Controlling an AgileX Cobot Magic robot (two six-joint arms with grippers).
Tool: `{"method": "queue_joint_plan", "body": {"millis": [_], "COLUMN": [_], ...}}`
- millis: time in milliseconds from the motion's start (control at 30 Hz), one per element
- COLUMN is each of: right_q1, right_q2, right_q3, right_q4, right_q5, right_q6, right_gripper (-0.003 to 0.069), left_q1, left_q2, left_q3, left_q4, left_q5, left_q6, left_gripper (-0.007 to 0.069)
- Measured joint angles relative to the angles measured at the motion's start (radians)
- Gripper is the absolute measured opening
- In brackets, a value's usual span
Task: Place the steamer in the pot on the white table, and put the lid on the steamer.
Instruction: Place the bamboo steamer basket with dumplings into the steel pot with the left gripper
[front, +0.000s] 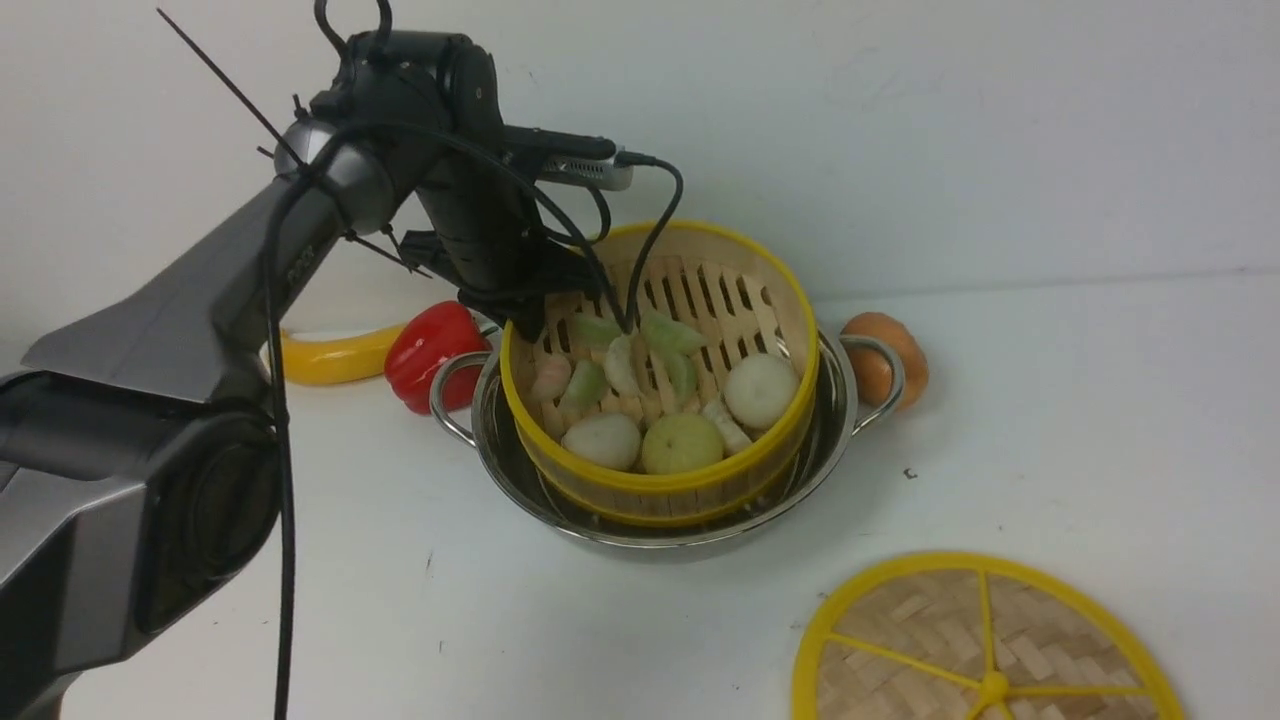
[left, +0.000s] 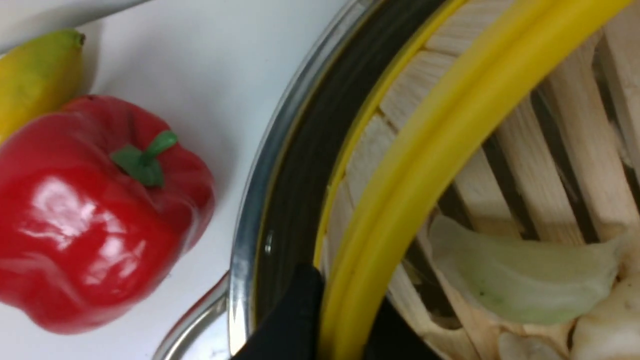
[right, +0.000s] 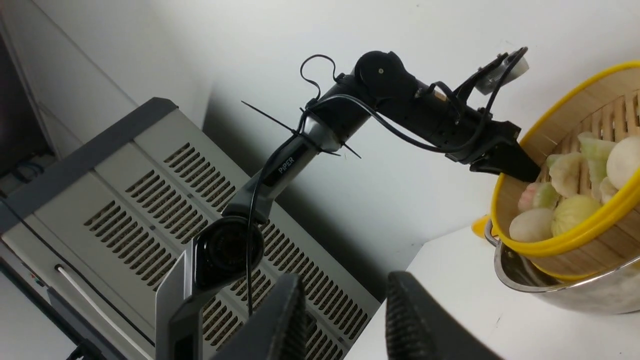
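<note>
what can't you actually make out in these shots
lid: front view, near part cut off by the bottom edge.
pot floor: front view, hidden under the tilted steamer, so how it seats is unclear.
left gripper: left wrist view, jaws cut off by the frame edge.
orange item behind the pot's handle: front view, too blurred to name.

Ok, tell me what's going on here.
The left gripper is shut on the rim of the steamer, holding it tilted with its bottom already inside the pot. The lid lies flat on the table nearer the robot, untouched. The right gripper is open, empty and off to the side.
</note>
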Motion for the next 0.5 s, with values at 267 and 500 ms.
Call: {"method": "queue_joint_plan", "body": {"millis": [267,500], "right_q1": [0.000,0.000], "right_q2": [0.000,0.000], "right_q3": [0.000,0.000], "right_q4": [0.000,0.000], "right_q5": [0.000,0.000], "right_q6": [0.000,0.000], "right_gripper": [0.0244,0.0244], "left_q1": [-0.001,-0.001], "left_q2": [0.045,0.047], "left_q3": [0.000,0.000], "left_q4": [-0.001,-0.003], "left_q5": [-0.001,-0.001], "left_q6": [-0.002,0.001], "left_gripper": [0.0029,0.0029]}}
